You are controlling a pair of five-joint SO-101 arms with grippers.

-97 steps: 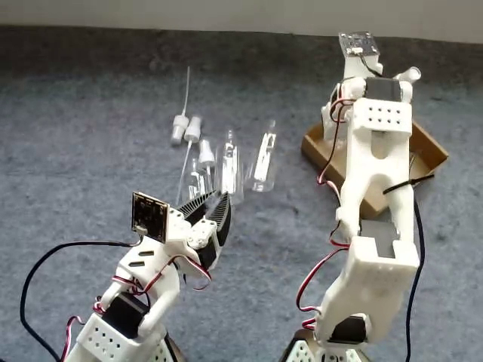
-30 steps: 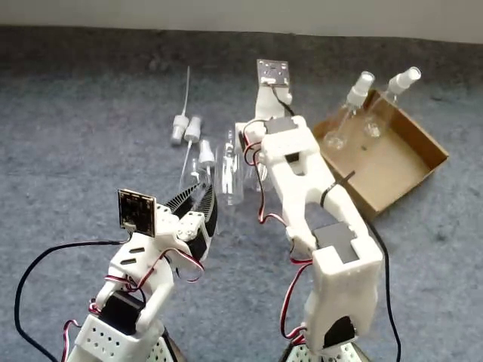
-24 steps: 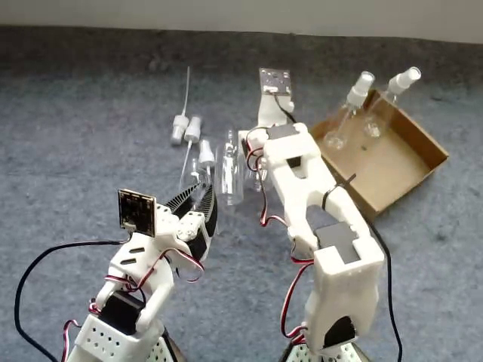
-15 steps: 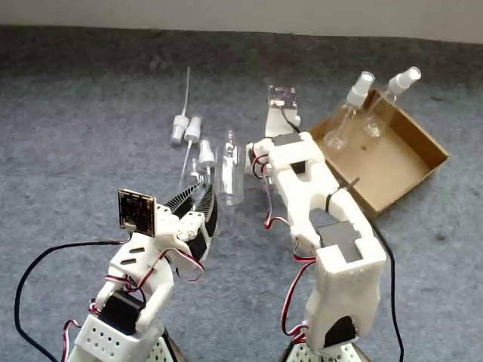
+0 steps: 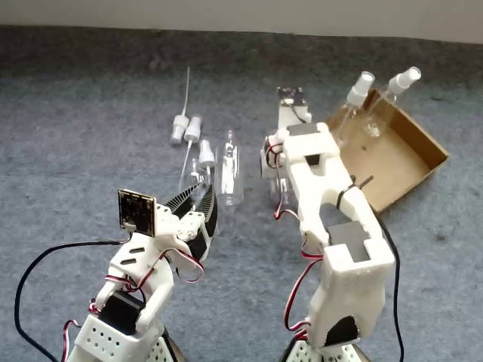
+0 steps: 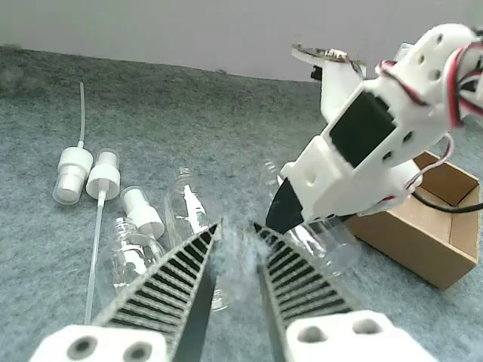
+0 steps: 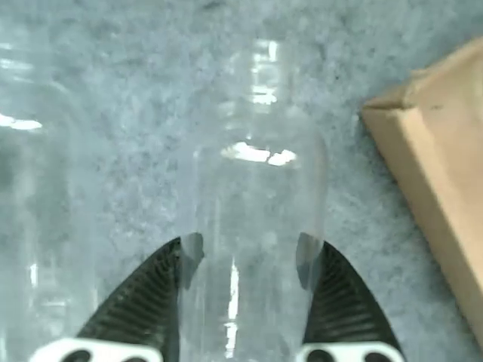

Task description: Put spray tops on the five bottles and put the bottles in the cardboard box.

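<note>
Right gripper [image 7: 247, 256] is clamping a clear bottle [image 7: 256, 173]. Its black fingers [image 7: 162, 286] are pressing on both sides of the body. The bottle's bare neck, with no spray top on it, is pointing out ahead of the fingertips. The bottle is lying low over the grey carpet [image 7: 113, 90]. The cardboard box [image 7: 430, 166] is sitting just off to one side of the fingers, and another clear bottle [image 7: 30, 188] is lying close on the other side.

In the high view the two capped bottles [image 5: 353, 105] [image 5: 389, 98] are leaning in the box [image 5: 411, 162], beyond the right fingertips. Their white tops are sticking out over the far rim.

Left gripper [image 6: 235, 230] is hanging over the carpet with its ribbed fingers [image 6: 170, 283] a little apart and gripping nothing. Two uncapped bottles [image 6: 189, 215] [image 6: 128, 253] are lying just ahead of the fingertips, toward one side. Three loose spray tops are lying past them. Two [image 6: 72, 170] [image 6: 102, 172] are sitting side by side, farther out. The third [image 6: 143, 213] is lying at the neck of the nearer bottle, and I cannot tell whether it is seated. The right gripper with its bottle [image 6: 324, 241] is sitting ahead of the left fingers on the other side, with the box behind it.
</note>
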